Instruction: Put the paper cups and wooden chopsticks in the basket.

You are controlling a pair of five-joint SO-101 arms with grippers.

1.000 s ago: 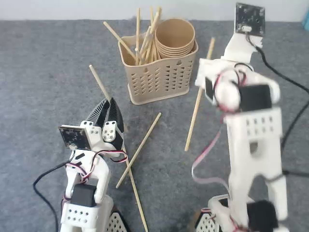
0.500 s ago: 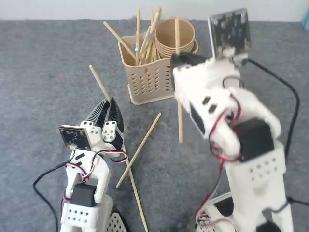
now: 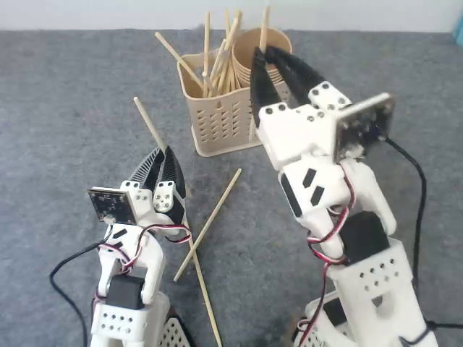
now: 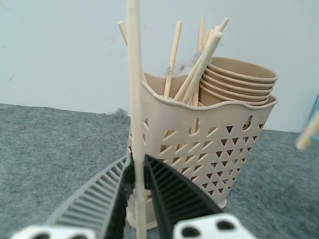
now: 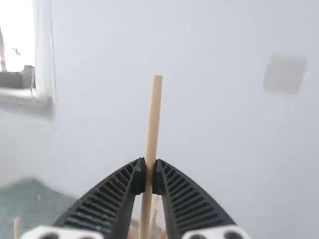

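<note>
White wall up top, mostly grey carpet below. Looking down at a beige perforated plastic basket (image 3: 231, 123) standing at upper centre on the grey carpet (image 3: 72, 108), carrying a stack of tan paper cups (image 3: 246, 47) in its right half and a bundle of wooden chopsticks (image 3: 207, 43) leaning out of the left half. Seeing the right gripper (image 3: 263, 52) hanging right over the cups, squeezing a round wooden chopstick (image 3: 266, 25) nearly upright, top end poking toward the top edge, lower end running down in front of the basket wall. Also catching the left gripper (image 3: 165, 150) at lower left of centre, well apart from the basket, pinching a second wooden chopstick (image 3: 148, 123) slanting toward the upper left. Spotting one loose wooden chopstick (image 3: 208, 225) lying diagonally mid-frame between the arms, touching neither gripper. Same story from both wrist views: clamping tight on a stick.
</note>
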